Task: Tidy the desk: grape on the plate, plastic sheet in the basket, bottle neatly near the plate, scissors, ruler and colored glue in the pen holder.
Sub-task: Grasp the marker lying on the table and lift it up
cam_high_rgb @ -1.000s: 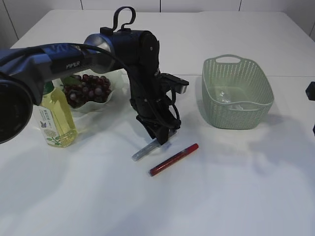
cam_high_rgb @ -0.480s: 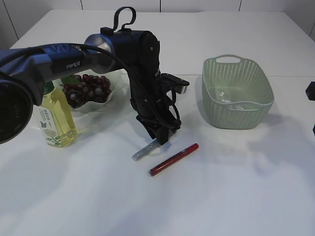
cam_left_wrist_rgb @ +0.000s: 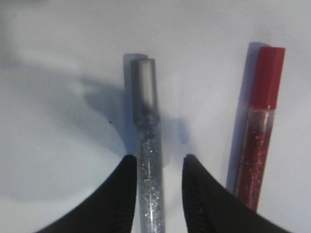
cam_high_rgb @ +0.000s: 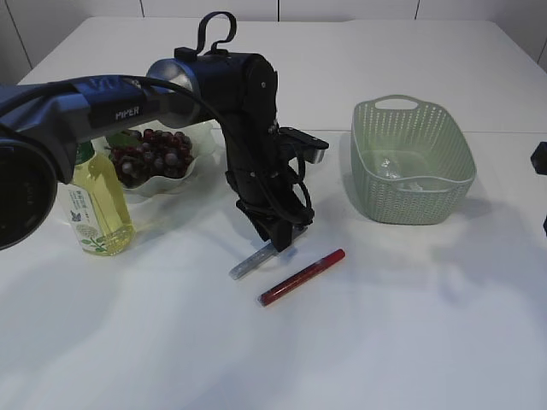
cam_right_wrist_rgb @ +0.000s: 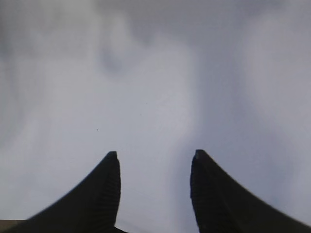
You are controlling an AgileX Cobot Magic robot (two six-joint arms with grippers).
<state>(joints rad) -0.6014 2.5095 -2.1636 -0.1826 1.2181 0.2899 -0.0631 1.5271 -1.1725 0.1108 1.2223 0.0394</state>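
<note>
Black ribbed fingers (cam_left_wrist_rgb: 121, 194) of the left gripper (cam_high_rgb: 278, 239) straddle a silver glitter glue tube (cam_left_wrist_rgb: 148, 160) lying on the white table (cam_high_rgb: 385, 325), part-open, not visibly pinching. A red glitter glue tube (cam_left_wrist_rgb: 257, 141) lies just beside; closing squarely should spare it. The right gripper (cam_right_wrist_rgb: 154, 194) stands open, empty.

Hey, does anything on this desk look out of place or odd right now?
Two glitter glue tubes lie loose on the table: a silver one between the left pincer fingers and a red one beside it. No pen holder is visible.
</note>
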